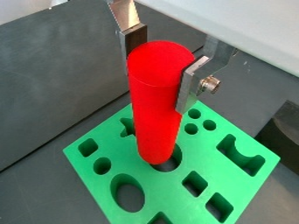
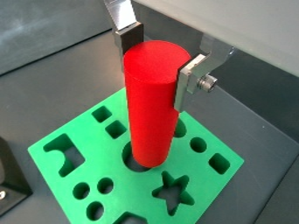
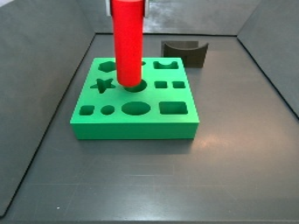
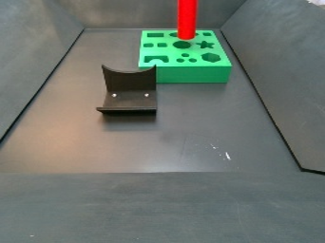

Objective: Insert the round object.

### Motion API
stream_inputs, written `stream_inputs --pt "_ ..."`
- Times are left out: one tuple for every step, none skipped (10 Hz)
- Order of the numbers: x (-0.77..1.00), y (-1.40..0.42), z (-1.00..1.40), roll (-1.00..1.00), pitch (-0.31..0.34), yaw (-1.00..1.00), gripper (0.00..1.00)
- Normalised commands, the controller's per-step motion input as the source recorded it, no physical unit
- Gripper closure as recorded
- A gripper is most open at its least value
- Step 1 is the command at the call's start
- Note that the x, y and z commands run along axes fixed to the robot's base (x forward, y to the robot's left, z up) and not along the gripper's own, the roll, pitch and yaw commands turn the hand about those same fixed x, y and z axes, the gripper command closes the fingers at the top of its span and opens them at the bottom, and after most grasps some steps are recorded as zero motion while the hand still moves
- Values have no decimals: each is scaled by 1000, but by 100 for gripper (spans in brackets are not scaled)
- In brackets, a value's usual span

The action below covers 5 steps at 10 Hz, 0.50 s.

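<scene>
One red cylinder (image 1: 156,101), one green block (image 3: 135,98) full of cut-out holes and one dark grey block with a curved notch (image 4: 127,90) are on the dark table (image 4: 165,152). The gripper (image 1: 163,59) is clamped on the upper part of the red cylinder, its two flat silver fingers (image 2: 193,80) pressing the cylinder's opposite sides just below the flat round top in both wrist views. The cylinder hangs upright straight down from the gripper, and its lower end hangs just above the round hole (image 2: 149,160) near the middle of the green block, all of its length above the block's top face. In a side view the green block lies near the table's far edge, toward the far right corner, with the red cylinder (image 4: 187,19) held above it. The notched grey block stands apart from the green block, nearer the table's middle and left of it.
</scene>
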Motion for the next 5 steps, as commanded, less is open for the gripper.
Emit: stream_inputs --pt "166 66 -269 13 89 0 100" --pt "106 46 -300 0 36 0 100" --pt "183 0 -317 -13 27 0 100" --pt "0 109 -223 -53 0 0 100" --pt "63 111 -134 0 31 0 100"
